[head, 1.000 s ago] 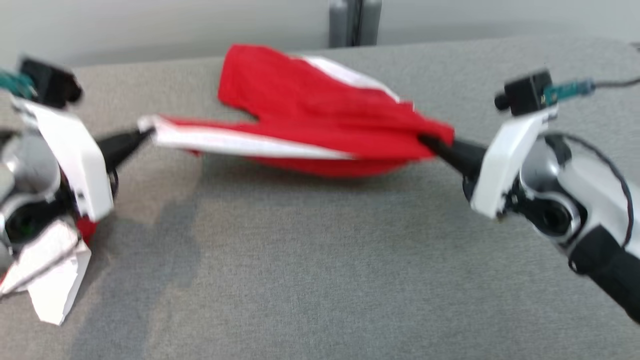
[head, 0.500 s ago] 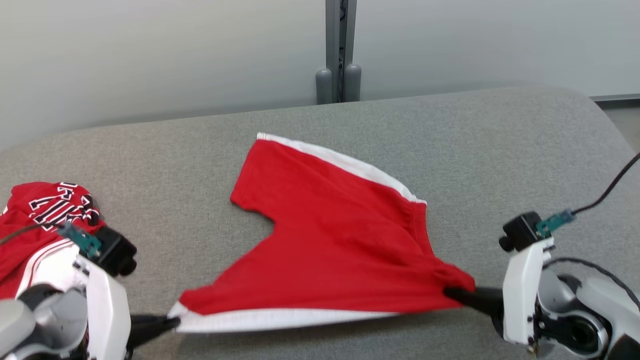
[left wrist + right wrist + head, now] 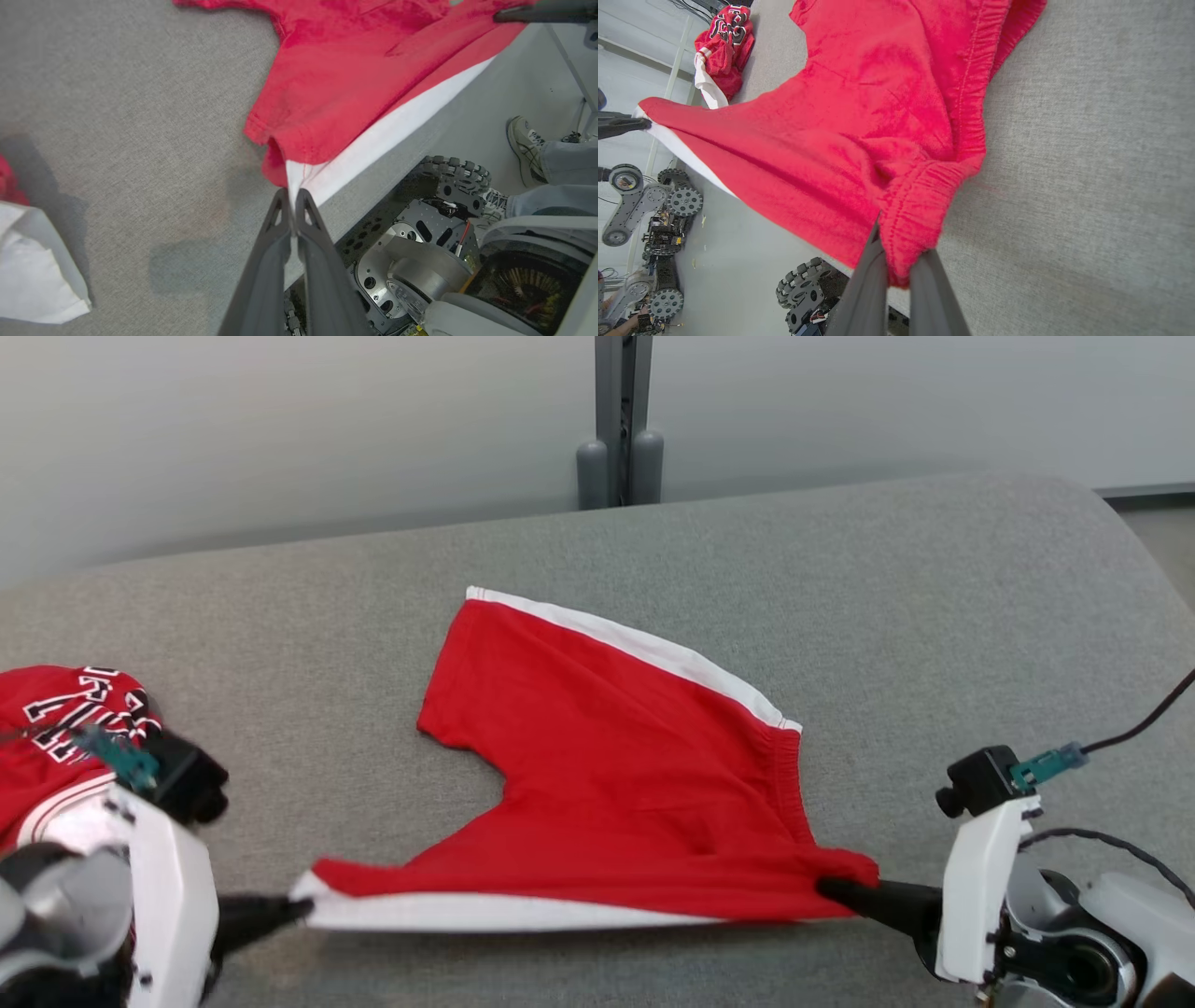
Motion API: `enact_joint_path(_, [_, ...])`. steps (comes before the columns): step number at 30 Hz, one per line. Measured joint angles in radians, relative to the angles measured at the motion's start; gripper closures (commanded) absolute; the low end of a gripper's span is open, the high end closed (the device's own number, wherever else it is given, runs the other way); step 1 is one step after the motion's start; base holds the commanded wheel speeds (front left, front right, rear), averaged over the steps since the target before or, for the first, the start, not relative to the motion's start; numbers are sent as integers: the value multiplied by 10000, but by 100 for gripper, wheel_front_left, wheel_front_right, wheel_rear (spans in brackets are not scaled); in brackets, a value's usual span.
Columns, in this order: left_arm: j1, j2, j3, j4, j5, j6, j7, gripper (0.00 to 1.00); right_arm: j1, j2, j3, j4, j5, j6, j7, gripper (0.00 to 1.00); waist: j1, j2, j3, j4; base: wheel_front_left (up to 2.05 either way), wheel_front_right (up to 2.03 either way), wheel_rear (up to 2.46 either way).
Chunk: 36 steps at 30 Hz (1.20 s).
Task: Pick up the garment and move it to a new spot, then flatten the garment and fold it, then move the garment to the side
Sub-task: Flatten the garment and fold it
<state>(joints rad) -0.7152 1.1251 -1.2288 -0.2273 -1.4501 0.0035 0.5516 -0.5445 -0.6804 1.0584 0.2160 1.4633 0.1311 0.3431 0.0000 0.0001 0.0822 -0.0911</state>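
The garment (image 3: pixel 616 775) is a pair of red shorts with white side stripes, spread over the grey table (image 3: pixel 896 616) with its near edge stretched taut between my two grippers. At the lower left my left gripper (image 3: pixel 301 909) is shut on the white-striped hem corner (image 3: pixel 299 179), pinched between its dark fingers (image 3: pixel 280 219). My right gripper (image 3: pixel 826 887) is shut on the bunched elastic waistband (image 3: pixel 920 210) at the lower right. The far leg lies flat on the table.
A second red garment (image 3: pixel 61 737) with black-and-white lettering lies crumpled at the table's left edge, near my left arm. In the left wrist view, the robot's wheeled base (image 3: pixel 444 219) and a person's shoe (image 3: pixel 523 144) show past the table's near edge. A grey post (image 3: pixel 616 420) stands behind the table.
The garment went from hanging bunched in the air to lying spread on the table, both grippers drawn low toward the near edge. The head camera has also shifted.
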Motion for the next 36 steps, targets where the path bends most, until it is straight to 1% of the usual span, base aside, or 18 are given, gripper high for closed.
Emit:
enact_joint_path(3, [-620, -178, 297, 602, -125, -132, 370, 100, -185, 370, -234, 203, 153, 0, 61, 100, 0, 0, 266, -91, 0, 0, 0])
enact_joint_path(9, [-1843, -602, 790, 1881, -408, -493, 1285, 100, -1042, 1227, -792, 470, 270, -2, 56, 100, 0, 0, 1019, -366, 0, 0, 0])
enact_joint_path(12, [-2558, -823, 1034, 2435, -374, -648, 1601, 100, -1476, 1572, -997, 723, 199, -2, 0, 100, 0, 0, 1507, -533, 0, 0, 0])
enact_joint_path(13, [-2956, -963, 1187, 2775, -372, -721, 1787, 100, -1725, 1835, -1139, 882, 115, -4, -92, 100, 0, 0, 1847, -650, 0, 0, 0])
enact_joint_path(17, [-3670, -1258, 1400, 3377, -336, -825, 2151, 100, -2124, 2272, -1310, 1057, -86, -4, -186, 100, 0, 0, 2530, -907, 0, 0, 0])
enact_joint_path(23, [-4688, -1653, 1586, 4171, 36, -997, 2495, 100, -2441, 2794, -1555, 1108, -395, -4, -502, 100, 0, 0, 3371, -1331, 0, 0, 0])
enact_joint_path(25, [-4825, -1707, 1622, 4257, 58, -1011, 2520, 100, -2469, 2857, -1632, 1070, -420, -4, -562, 100, 0, 0, 3476, -1412, 0, 0, 0])
enact_joint_path(26, [-5120, -1787, 1712, 4422, 117, -1053, 2592, 100, -2488, 2963, -1764, 963, -470, -4, -698, 100, 0, 0, 3657, -1580, 0, 0, 0])
enact_joint_path(36, [-6040, -2082, 1941, 5204, 322, -1083, 2840, 100, -2698, 3273, -2403, 516, -656, -4, -1200, 100, 0, 0, 4237, -2176, 0, 0, 0])
